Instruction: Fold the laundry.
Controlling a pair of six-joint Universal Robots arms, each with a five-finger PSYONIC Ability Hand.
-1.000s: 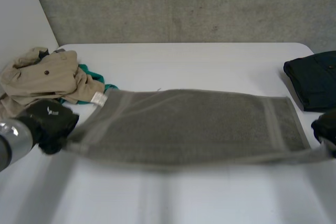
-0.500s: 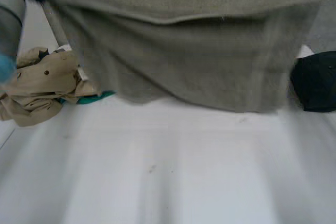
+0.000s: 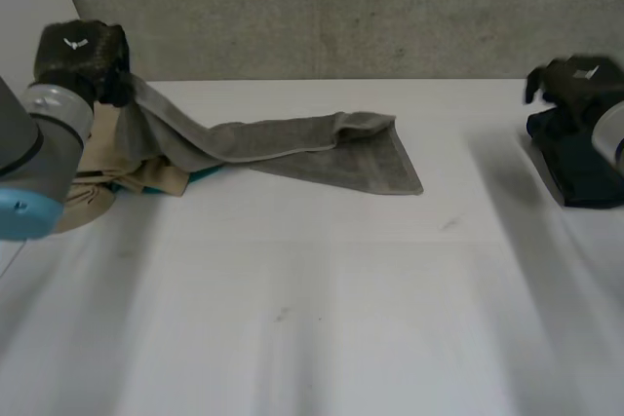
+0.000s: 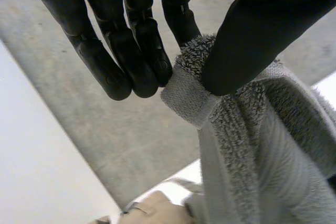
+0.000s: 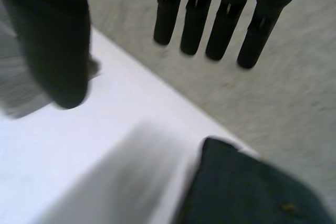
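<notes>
High over the beige clothes point(image 3: 156, 179), pinching a corner of the grey towel point(image 3: 292, 138) between thumb and fingers of the left hand point(image 3: 78, 56). Draping the rest down onto the table point(image 3: 341, 299). Over the dark garment point(image 3: 585, 168), holding the right hand point(image 3: 575, 80) empty, fingers half curled.

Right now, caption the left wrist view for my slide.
Left hand pinches the grey towel by its hemmed edge between thumb and fingers, with a beige garment beyond.

Grey towel point(image 3: 322, 148) rumpled, one corner up; beige clothes heap point(image 3: 151, 178) beside; dark garment point(image 3: 577, 168) apart.
</notes>
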